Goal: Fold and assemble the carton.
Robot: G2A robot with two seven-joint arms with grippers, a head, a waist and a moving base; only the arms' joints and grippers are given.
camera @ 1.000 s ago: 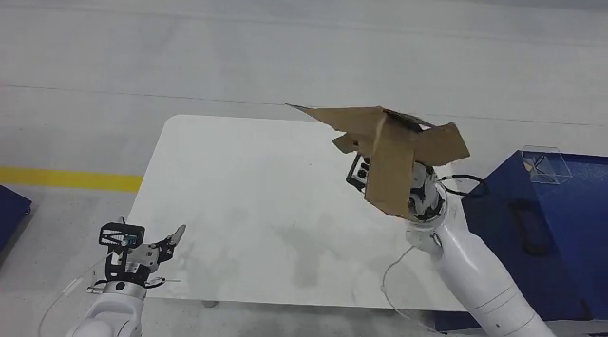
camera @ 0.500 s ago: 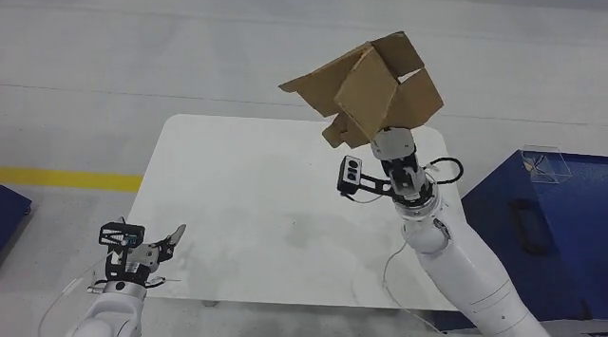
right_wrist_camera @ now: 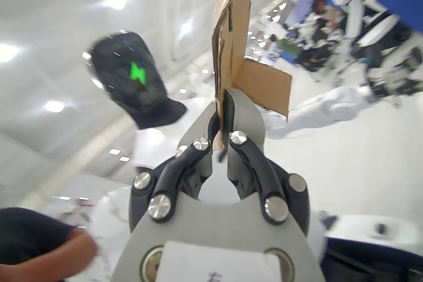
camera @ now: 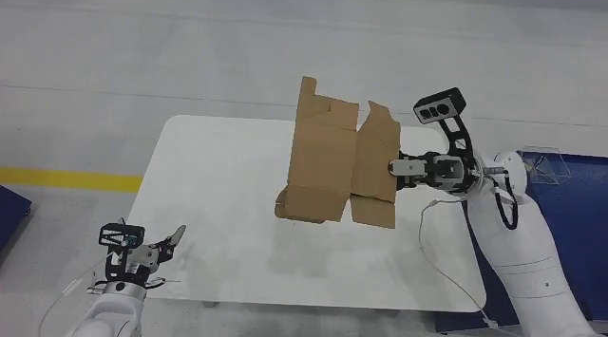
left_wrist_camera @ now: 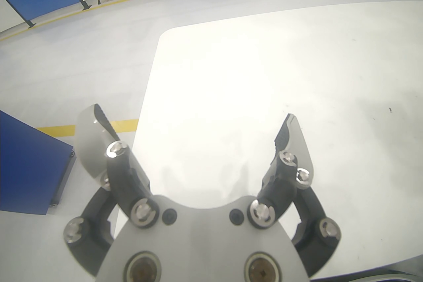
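A flattened brown carton [camera: 337,164] hangs in the air above the right half of the white table [camera: 218,204], its broad face toward the top camera and its flaps loose at both ends. My right gripper [camera: 393,167] is shut on the carton's right edge. In the right wrist view the carton [right_wrist_camera: 231,32] shows edge-on, pinched between the fingers of my right gripper [right_wrist_camera: 223,104], with one flap sticking out sideways. My left gripper [camera: 171,239] is at the table's near left corner, open and empty; the left wrist view has the left gripper [left_wrist_camera: 195,128] over bare table.
A blue cabinet [camera: 560,233] with a clear plastic holder [camera: 545,162] stands right of the table. A blue block [left_wrist_camera: 29,171] sits on the floor off the table's left corner. Grey floor with yellow lines surrounds the table.
My right arm swung the carton from a raised, half-opened tilt down and leftward; it is now over the table with its broad face toward the top camera. The wrist turned sideways. The left arm stayed still.
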